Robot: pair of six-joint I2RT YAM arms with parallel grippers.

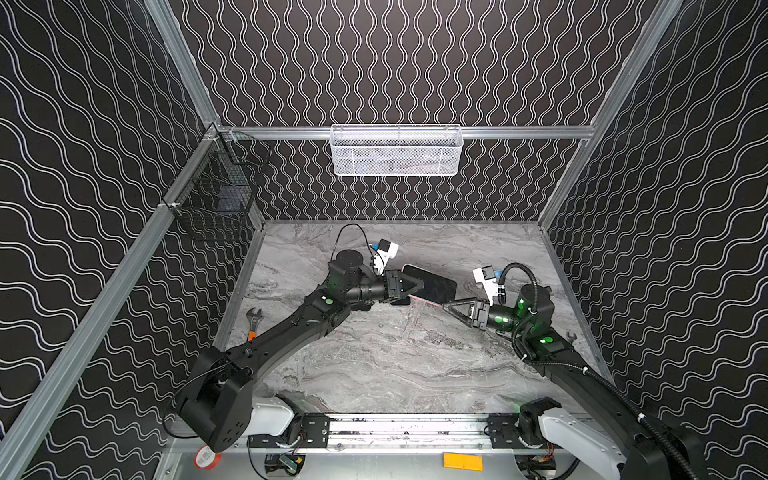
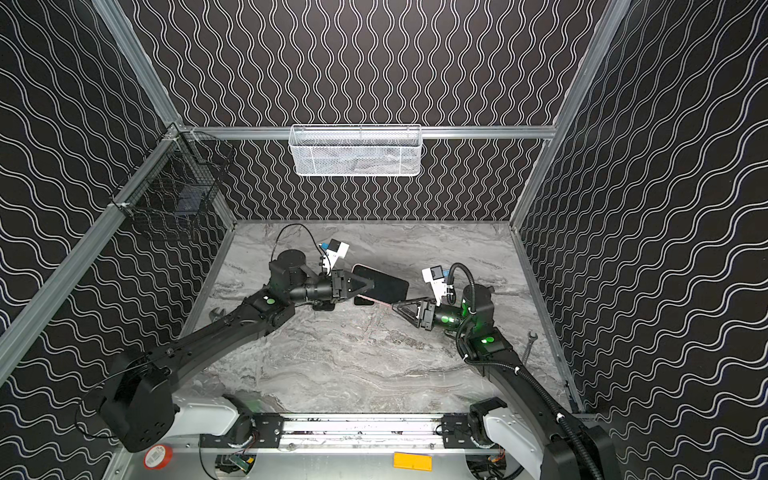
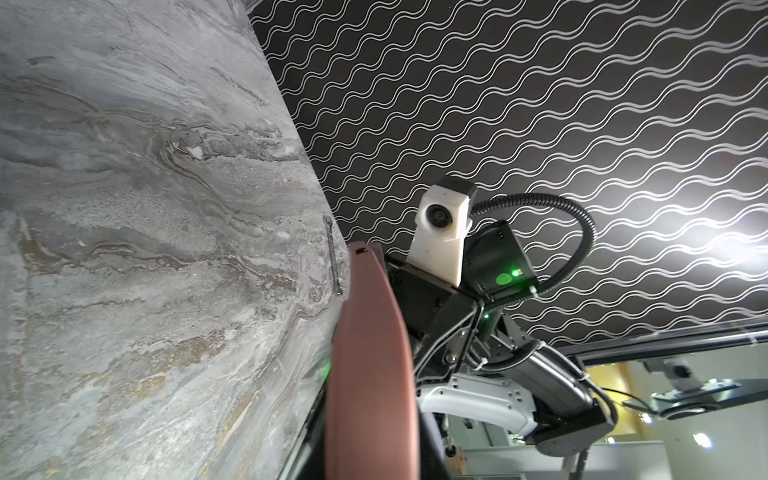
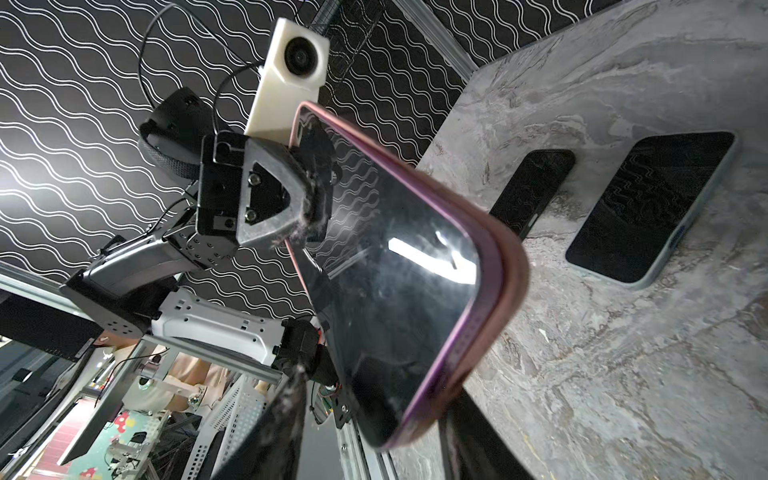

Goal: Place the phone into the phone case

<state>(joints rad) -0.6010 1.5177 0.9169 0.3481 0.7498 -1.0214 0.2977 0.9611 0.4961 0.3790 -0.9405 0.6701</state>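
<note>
Phone (image 1: 438,286) is hanging mid-frame, looking mostly inside pink case (image 3: 365,374). L gripper (image 1: 417,286) is clamping its left end; R gripper (image 1: 448,306), jaws half apart, is straddling lower-right corner, prob. needing final press.

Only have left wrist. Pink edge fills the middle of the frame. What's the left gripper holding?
Observer: A black-screened phone with a pink rim. The left gripper is shut on one short end, and the phone is off the table.
Operator: Right gripper?
Observer: The right gripper is open, with a finger on either side of the phone's opposite end.
Operator: Anything else on the table near it?
Observer: A black slab and a grey-rimmed phone lie flat there, side by side and not touching.
</note>
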